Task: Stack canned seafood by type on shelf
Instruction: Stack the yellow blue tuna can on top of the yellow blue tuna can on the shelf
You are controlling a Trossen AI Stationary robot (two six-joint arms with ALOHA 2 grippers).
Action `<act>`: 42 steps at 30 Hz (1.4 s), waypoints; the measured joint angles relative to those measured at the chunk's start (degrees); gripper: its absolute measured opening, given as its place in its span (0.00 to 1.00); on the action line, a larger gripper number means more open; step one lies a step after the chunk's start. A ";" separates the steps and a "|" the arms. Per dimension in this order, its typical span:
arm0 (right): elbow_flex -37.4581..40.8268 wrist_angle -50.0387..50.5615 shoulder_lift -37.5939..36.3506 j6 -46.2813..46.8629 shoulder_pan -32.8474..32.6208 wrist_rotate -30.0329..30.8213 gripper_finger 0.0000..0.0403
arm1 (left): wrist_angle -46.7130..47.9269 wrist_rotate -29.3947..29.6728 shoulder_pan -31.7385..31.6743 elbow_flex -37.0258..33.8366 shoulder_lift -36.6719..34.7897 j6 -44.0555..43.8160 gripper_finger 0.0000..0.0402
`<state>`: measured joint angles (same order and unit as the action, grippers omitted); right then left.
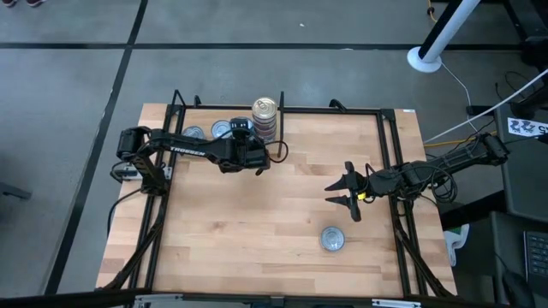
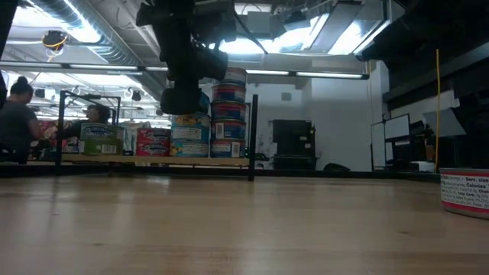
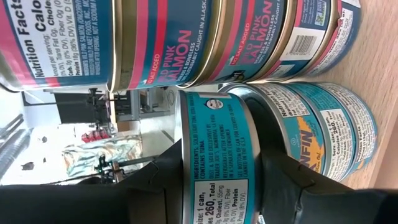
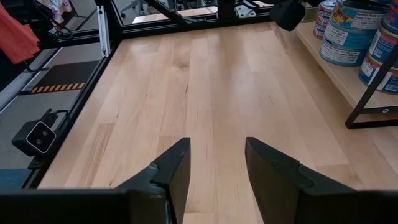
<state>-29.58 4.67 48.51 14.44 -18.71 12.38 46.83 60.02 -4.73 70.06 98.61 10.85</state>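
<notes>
The shelf (image 1: 282, 205) is a light wooden board in a thin black frame. Along its far edge stand tins of canned seafood. There is a tall stack of pink-and-blue salmon tins (image 1: 265, 115) with a gold top, and two flat silver-topped tins (image 1: 195, 133) to its left. My left gripper (image 3: 217, 186) is shut on a teal tin (image 3: 214, 174) beside the salmon stack (image 3: 186, 43), directly over three stacked teal tins (image 3: 329, 134). Whether it rests on them I cannot tell. My right gripper (image 1: 347, 195) stands open over the bare board at the right. One tin (image 1: 332, 239) lies alone near the front. My left gripper pinches the teal tin by its top and bottom between its two fingers (image 3: 292, 186), one above and one below. The fingers come from the table's left, slanting a little downward. The tin stands upright in the hold, in line with the three teal tins below it.
More labelled tins (image 2: 114, 141) line the raised far strip of the shelf, with a black upright post (image 2: 252, 137) beside the tall stack. The wide middle of the board (image 4: 205, 81) lies bare. People sit in the room beyond the table (image 2: 15, 114).
</notes>
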 joint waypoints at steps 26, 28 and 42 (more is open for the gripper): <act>0.00 0.33 0.00 0.00 0.00 -0.02 0.38 | -0.01 -1.75 1.16 0.04 -0.16 1.88 0.62; 0.00 0.31 0.00 0.00 0.01 -0.04 0.38 | 0.14 -2.13 1.31 0.02 -0.54 1.48 0.62; 0.00 1.68 0.00 0.02 -0.01 -0.04 0.38 | 0.72 -4.08 1.38 -0.13 -4.06 -0.39 0.62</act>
<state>-29.58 6.35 48.51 14.46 -18.72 12.34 47.54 55.95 -3.36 69.93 94.55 10.46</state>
